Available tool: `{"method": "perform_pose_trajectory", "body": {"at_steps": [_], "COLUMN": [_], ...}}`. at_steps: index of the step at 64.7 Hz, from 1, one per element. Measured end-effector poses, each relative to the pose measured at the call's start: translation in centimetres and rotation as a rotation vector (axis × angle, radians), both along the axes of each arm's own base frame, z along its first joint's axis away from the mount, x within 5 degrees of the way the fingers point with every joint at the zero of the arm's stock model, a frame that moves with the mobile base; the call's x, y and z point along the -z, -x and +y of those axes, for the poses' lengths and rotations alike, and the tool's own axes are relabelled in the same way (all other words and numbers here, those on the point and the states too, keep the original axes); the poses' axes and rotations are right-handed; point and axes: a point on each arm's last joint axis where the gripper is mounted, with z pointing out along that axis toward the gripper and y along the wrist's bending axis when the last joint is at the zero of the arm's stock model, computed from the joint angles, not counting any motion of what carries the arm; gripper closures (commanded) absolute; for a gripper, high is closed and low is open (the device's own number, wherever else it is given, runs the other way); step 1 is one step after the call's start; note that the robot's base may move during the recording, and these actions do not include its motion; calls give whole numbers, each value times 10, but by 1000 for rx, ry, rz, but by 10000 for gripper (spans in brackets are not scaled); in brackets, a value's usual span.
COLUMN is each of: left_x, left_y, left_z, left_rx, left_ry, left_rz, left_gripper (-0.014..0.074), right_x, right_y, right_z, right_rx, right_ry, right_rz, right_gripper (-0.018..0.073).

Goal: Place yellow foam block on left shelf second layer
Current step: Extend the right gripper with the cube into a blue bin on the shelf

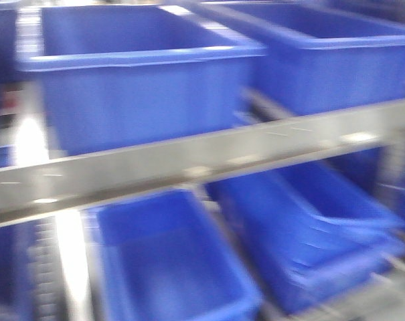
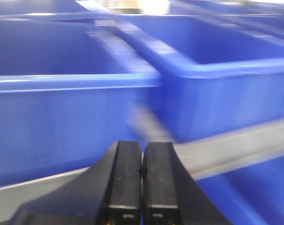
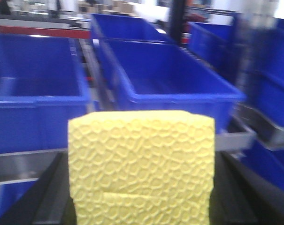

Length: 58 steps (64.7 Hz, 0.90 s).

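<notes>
Looking at the yellow foam block pinched in the right end effector. Fills most of the right wrist view, held up in the air in front of a row of blue bins. Not placed on any layer yet, judging by that.

Handling-wise: pitted, spongy-looking face, so probably feather-light, soft and grippy rather than slick. Hardly fragile, but bound to dent or bulge under a hard squeeze. Best taken on two opposite flat sides, roughly mid-height, with just enough pressure to stop any twisting. Seems to be exactly that here: dark fingers flanking the left and right sides, spread as wide as the block itself, clamped on it. Can't make out the actual contact patches though, hidden behind the foam.

Left end effector: clenched fully, pads pressed flat together, nothing between them, hovering in front of one of the blue bins and over a grey shelf rail.

Front camera too smeared for detail. Just more bins on two levels and the rail, no yellow anywhere.
</notes>
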Motion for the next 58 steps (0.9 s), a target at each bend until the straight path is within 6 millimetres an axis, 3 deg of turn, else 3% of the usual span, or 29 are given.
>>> {"method": "perform_pose_trajectory", "body": {"at_steps": [58], "left_x": [0], "left_y": [0], "left_z": [0], "left_rx": [0], "left_ry": [0], "left_rz": [0], "left_gripper": [460], "right_x": [0], "right_y": [0], "right_z": [0], "right_rx": [0], "right_ry": [0], "right_rz": [0], "right_gripper": [271]}}
